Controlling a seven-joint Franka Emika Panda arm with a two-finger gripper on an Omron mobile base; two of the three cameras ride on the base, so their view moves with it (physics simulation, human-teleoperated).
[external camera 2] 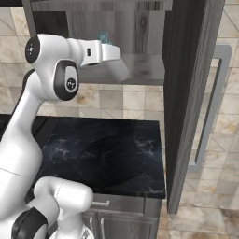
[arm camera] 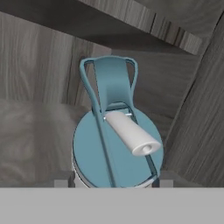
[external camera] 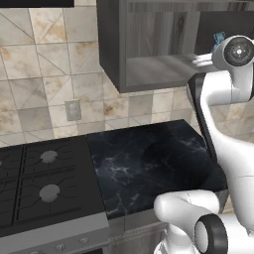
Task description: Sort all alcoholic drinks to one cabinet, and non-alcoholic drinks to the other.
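My gripper (arm camera: 116, 183) is inside the open cabinet (external camera 2: 140, 70), just above its shelf, and it is closed on the white bottle (arm camera: 78, 173): a fingertip (arm camera: 62, 183) sits against each side of the bottle just under the teal lid (arm camera: 94, 153). The lid's raised carry loop (arm camera: 111, 81) is on its far side, and the white spout's open end points back toward my gripper. The cabinet door (external camera 2: 186, 93) stands open beside it, and the black counter (external camera: 149, 163) lies below the cabinet.
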